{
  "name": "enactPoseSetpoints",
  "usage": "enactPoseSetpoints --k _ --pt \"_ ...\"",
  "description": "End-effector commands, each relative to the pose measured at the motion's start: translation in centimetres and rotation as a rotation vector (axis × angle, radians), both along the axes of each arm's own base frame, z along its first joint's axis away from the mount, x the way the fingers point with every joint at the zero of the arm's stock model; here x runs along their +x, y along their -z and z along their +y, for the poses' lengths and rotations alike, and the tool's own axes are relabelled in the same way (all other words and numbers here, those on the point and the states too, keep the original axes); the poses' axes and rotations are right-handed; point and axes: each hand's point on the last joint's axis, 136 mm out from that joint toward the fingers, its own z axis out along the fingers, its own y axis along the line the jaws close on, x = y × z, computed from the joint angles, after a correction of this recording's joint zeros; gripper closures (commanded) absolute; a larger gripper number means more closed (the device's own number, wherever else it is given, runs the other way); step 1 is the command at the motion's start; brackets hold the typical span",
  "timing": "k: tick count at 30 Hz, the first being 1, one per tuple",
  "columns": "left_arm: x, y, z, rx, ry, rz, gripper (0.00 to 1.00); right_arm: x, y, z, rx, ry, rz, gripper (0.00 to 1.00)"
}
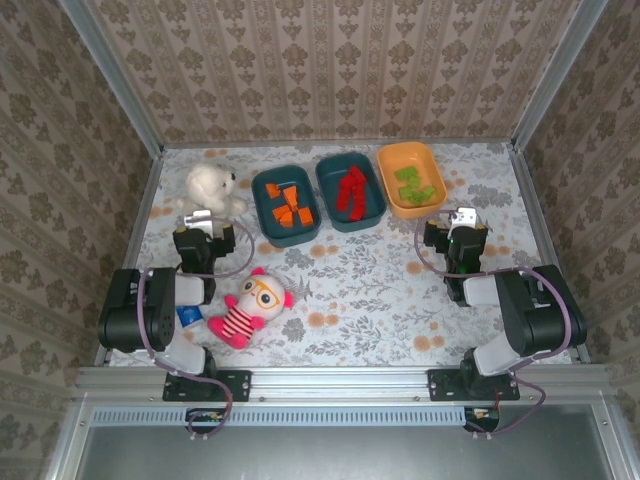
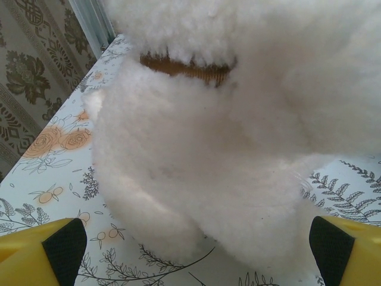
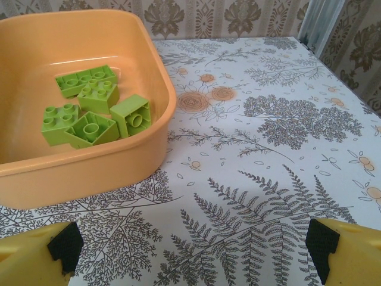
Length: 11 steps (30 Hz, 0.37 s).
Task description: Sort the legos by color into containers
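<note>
Legos: all lie inside the bins, sorted by colour. Orange legos [image 1: 290, 207] are in the left teal bin [image 1: 283, 171], red legos [image 1: 351, 190] in the middle teal bin [image 1: 330, 163], and green legos [image 1: 413, 184] in the orange bin [image 1: 410, 150]. The three bins stand in a row at the far side of the desk [image 1: 380, 290], each just beside the next.

The right wrist view shows five green legos [image 3: 95, 110] grouped on the floor of the orange bin [image 3: 89, 173], some studs-up, some tipped on their sides.

Right hand [image 1: 462, 218]: on the near side of the orange bin and close to it, fingers spread wide, nothing between them [image 3: 193, 247].

Left hand [image 1: 203, 215]: fingers spread wide, nothing gripped [image 2: 196, 250]. A white plush dog [image 1: 213, 187] sits directly ahead of it, very close [image 2: 226, 149]; contact cannot be determined.

Other items: a pink striped doll [image 1: 250, 305] lies on the near left part of the desk, beside the left arm and well apart from the bins.
</note>
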Motion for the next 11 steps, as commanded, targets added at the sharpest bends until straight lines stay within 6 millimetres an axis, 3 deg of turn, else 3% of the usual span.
enactPoseSetpoints --k 1,11 --pt "0.49 -0.85 -0.29 0.014 0.018 -0.016 0.00 0.73 -0.87 0.07 0.017 -0.003 -0.034 0.00" --pt "0.51 -0.88 -0.29 0.014 0.018 -0.017 0.00 0.76 -0.90 0.10 0.023 -0.008 -0.035 0.00"
